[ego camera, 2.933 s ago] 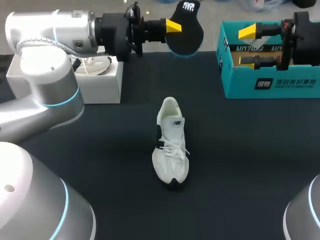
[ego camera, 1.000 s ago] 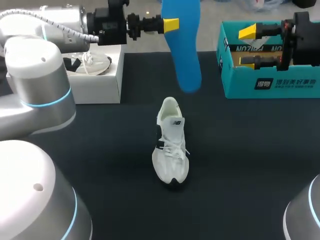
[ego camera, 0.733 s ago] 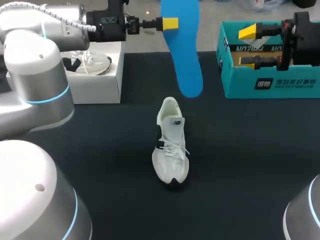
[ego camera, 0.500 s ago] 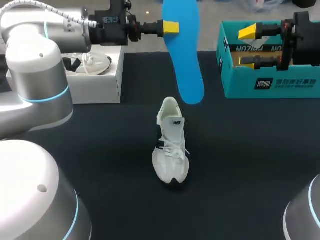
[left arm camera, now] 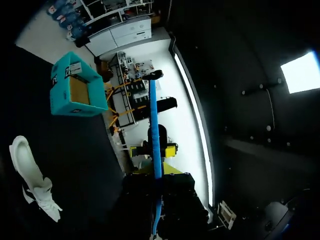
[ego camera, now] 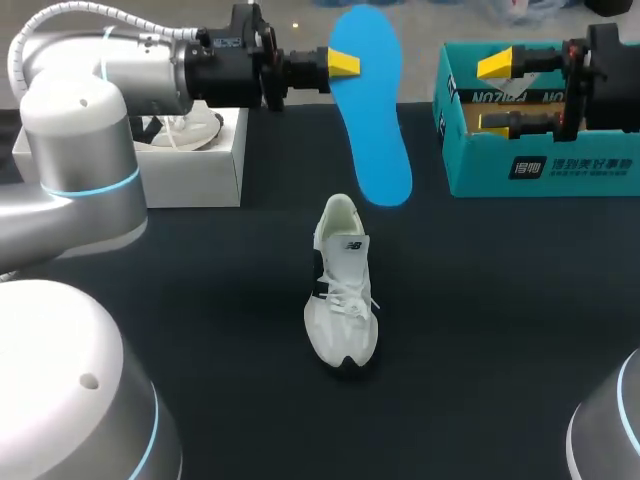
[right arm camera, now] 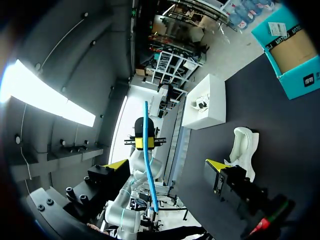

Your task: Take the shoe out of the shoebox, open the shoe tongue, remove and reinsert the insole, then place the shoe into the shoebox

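Note:
My left gripper is at the back of the table, shut on the upper end of a blue insole. The insole hangs slanted in the air, its lower end just behind the heel of the white shoe. That shoe lies on the dark table, toe toward me. In the left wrist view the insole appears edge-on, running out from between my fingers, with the shoe off to one side. My right gripper stands open over the teal shoebox, holding nothing. In its own view the right gripper is open.
A white box with a second shoe in it stands at the back left, under my left arm. The teal shoebox is at the back right. The dark table stretches around the shoe.
My left arm has come slightly to the right with the insole. The insole's lower end has sunk closer to the shoe's heel. The right arm has not moved.

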`<state>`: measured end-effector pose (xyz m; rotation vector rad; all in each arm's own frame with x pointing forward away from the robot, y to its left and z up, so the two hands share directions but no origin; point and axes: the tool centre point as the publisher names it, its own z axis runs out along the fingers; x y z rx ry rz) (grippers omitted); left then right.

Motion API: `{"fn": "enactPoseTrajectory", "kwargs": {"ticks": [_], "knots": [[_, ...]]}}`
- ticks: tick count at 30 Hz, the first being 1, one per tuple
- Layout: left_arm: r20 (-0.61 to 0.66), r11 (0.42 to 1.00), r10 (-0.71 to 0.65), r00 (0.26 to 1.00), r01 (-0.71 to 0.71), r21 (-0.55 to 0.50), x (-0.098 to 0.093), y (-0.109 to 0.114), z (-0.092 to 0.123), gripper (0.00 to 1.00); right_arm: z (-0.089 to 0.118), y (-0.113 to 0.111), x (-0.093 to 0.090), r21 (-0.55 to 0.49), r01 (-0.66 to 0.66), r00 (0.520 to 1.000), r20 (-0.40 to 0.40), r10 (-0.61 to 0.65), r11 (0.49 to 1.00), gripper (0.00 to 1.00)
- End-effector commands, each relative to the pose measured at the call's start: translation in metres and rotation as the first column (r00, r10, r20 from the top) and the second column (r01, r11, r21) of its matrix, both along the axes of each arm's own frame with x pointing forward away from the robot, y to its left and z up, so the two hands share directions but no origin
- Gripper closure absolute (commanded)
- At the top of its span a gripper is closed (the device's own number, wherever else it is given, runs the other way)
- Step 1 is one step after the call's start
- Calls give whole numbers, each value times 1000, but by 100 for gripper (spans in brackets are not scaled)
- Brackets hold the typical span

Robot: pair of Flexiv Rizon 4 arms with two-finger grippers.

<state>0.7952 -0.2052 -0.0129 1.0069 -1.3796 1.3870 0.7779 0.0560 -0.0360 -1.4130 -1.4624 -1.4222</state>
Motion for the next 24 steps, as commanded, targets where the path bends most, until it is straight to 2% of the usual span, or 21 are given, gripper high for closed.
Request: {"fn": "enactPoseTrajectory", "kwargs": {"ticks": [1, 8, 12, 14, 19, 24], "knots": [[-419, 996, -93, 903, 81, -45, 5, -1, -1, 100, 0, 2, 0, -2, 2, 1000, -1, -2, 1000, 0], [-399, 997, -81, 913, 67, -48, 7, -5, -24, 100, 0, 2, 0, -2, 2, 1000, -1, -2, 1000, 0], [-336, 997, -74, 939, 65, -37, 8, -6, -34, 100, 19, 2, 1, -96, -10, 997, 73, 17, 995, 0], [-319, 997, -72, 945, 65, -33, 10, -8, -37, 100, 26, 1, 1, -179, -11, 994, 105, 31, 984, 0], [-309, 997, -71, 948, 69, -19, 12, -10, -40, 100, 38, 2, -2, -273, -41, 990, 116, 75, 961, 0], [-299, 997, -68, 952, 72, 1, 16, -14, -43, 100, 44, 5, -7, -448, -64, 988, 95, 119, 892, 0]]}}
